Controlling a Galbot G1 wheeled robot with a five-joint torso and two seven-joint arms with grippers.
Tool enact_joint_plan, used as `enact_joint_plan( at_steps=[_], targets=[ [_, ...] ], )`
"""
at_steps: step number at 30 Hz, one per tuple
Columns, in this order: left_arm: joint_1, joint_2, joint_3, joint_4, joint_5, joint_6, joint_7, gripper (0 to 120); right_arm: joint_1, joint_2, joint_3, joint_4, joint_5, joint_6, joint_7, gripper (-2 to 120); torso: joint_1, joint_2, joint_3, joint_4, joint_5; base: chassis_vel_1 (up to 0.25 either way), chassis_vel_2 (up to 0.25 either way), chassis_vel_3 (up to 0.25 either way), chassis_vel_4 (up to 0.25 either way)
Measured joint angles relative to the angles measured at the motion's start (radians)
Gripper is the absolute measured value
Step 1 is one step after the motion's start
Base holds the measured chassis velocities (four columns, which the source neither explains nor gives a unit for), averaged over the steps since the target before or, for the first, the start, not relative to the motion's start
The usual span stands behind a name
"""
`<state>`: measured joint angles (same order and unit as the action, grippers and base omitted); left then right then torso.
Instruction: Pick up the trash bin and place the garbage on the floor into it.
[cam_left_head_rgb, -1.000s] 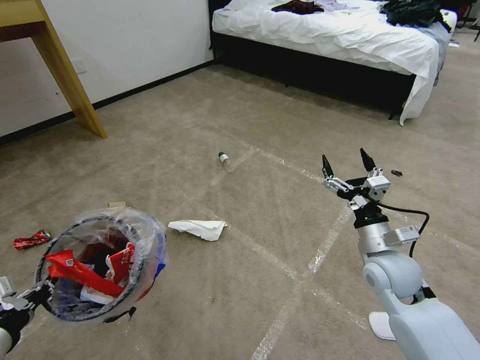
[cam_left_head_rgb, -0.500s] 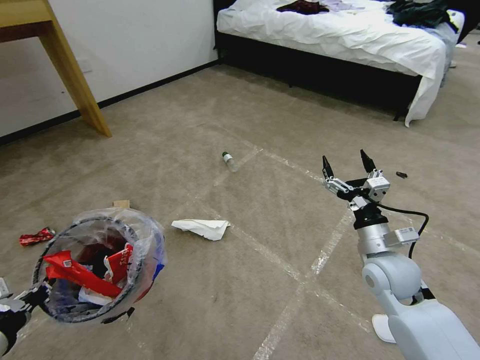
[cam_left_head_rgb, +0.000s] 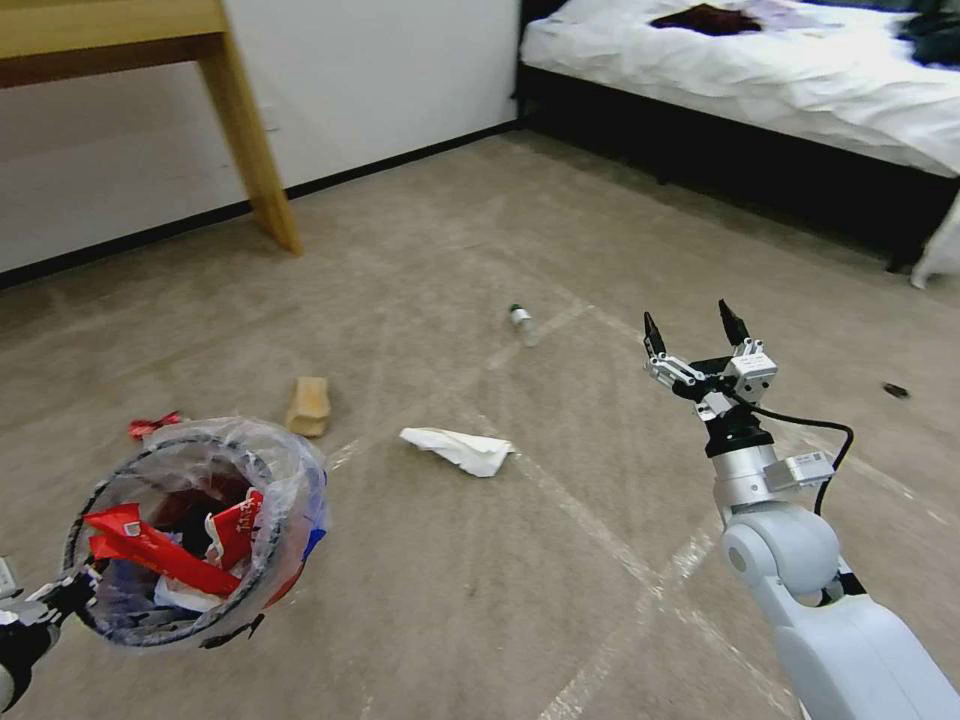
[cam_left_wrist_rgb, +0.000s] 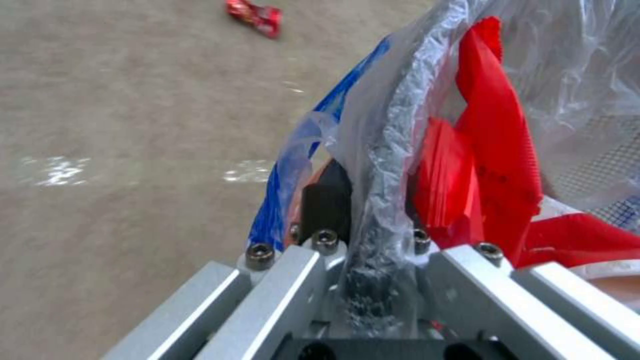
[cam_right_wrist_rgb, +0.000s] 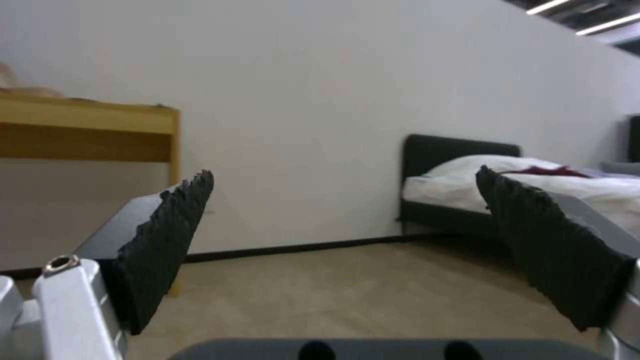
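The left gripper (cam_left_wrist_rgb: 373, 240) sits low at about 8 o'clock in the head view and pinches the rim of the trash bin (cam_left_head_rgb: 190, 540), with one black finger (cam_left_wrist_rgb: 325, 205) outside the clear bag and the rim squeezed tight between the fingers. The bin hangs up off the floor (cam_left_head_rgb: 480, 600) and tips a little toward the robot, so you can look right inside. In it lie red wrappers (cam_left_head_rgb: 150, 548) and some white and dark bits. The bin's bag has blue print on it, seen close in the left wrist view. The right gripper (cam_left_head_rgb: 692, 332) is up in the air at about 3 o'clock, pointing forward, with its two black toothed fingers (cam_right_wrist_rgb: 170, 235) spread wide and nothing between them. Garbage lies on the carpet. A crumpled white tissue (cam_left_head_rgb: 458, 449) is near the middle, between the bin and the right arm. A tan paper packet (cam_left_head_rgb: 308, 406) lies at about 10 o'clock from the tissue. A crushed red can (cam_left_head_rgb: 152, 425) lies just past the bin's far rim. A little bottle (cam_left_head_rgb: 522, 324) lies farther off at about 12 o'clock, on a pale tape line. A tiny dark bit (cam_left_head_rgb: 895, 390) lies far over at 3 o'clock. A wooden table leg (cam_left_head_rgb: 255, 150) stands by the wall at 11 o'clock, and a bed (cam_left_head_rgb: 780, 90) is at 1 o'clock.
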<state>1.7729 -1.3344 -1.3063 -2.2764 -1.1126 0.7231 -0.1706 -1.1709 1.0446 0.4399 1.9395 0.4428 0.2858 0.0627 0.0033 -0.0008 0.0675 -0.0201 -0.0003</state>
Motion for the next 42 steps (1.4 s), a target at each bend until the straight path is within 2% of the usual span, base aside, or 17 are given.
enact_joint_plan(
  at_steps=[9, 13, 33, 42],
  targets=[
    [-0.004, -0.003, 0.004, 0.008, 0.010, -0.001, 0.000, 1, 0.002, 0.003, 0.000, -0.012, -0.010, 0.016, -0.006, 100, 0.000, 0.000, 0.000, 0.0002, 0.0000, 0.069, 0.075, 0.075, 0.071],
    [-0.007, -0.003, 0.007, 0.009, 0.015, -0.001, 0.000, 1, 0.001, 0.006, -0.001, -0.015, -0.011, 0.020, -0.006, 100, 0.000, 0.000, 0.000, -0.0004, 0.0001, 0.000, 0.000, 0.000, 0.000],
    [-0.010, 0.000, 0.006, 0.020, 0.017, 0.001, -0.001, 1, -0.006, 0.020, -0.001, -0.029, -0.038, 0.016, -0.009, 100, 0.000, 0.000, 0.000, -0.0003, 0.0000, 0.000, 0.000, 0.000, 0.000],
    [-0.014, 0.001, 0.006, 0.023, 0.016, 0.001, -0.001, 1, -0.001, 0.021, -0.001, -0.037, -0.044, 0.015, -0.009, 100, 0.000, 0.000, 0.000, -0.0003, 0.0000, -0.095, 0.104, 0.105, -0.105]
  ],
)
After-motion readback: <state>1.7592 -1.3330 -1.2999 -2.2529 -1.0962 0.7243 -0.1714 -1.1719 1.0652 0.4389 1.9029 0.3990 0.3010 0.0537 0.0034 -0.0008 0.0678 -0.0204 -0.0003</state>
